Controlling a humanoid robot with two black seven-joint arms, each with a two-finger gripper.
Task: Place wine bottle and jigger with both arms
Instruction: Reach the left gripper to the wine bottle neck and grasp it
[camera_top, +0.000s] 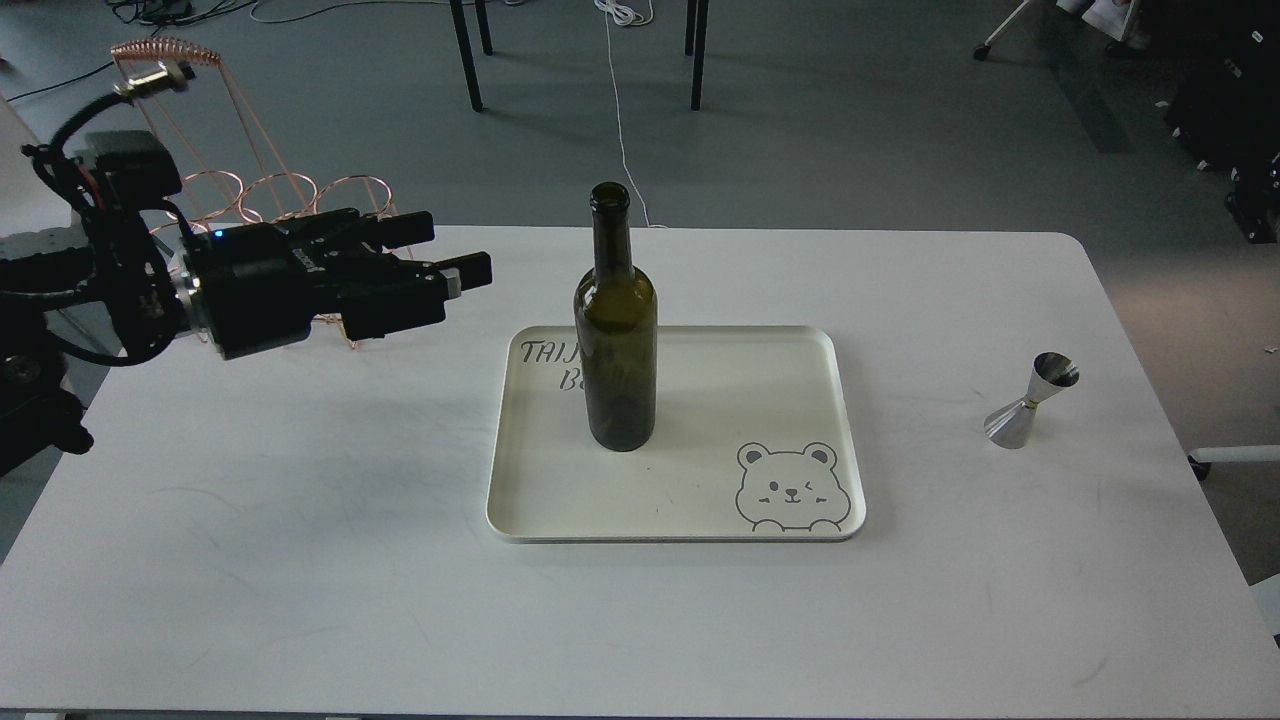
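A tall dark olive-green glass wine bottle (615, 330) with a long narrow neck is standing upright on the left half of a cream rectangular tray (820, 440), partly covering dark handwritten lettering (545, 362) printed near the tray's upper left corner. A winking cartoon bear (793, 487) is decorating the tray's lower right corner. The tray is lying at the middle of a white rounded-corner table (300, 560).

The robot's black left arm (130, 290), showing a small blue light, is reaching in from the left edge, and its chunky two-finger left gripper (450, 252) is hovering above the table with its fingers spread apart and holding nothing. It is pointing toward the bottle while sitting well apart from it. Just behind the arm, a copper-coloured wire rack (270, 190) with looped rings is standing at the table's far left.

A small shiny steel hourglass-shaped jigger (1030, 400) is standing slightly tilted on the bare table, well to the right of the tray and near the right edge. A bit of the black right gripper is appearing at the upper right edge of the view.
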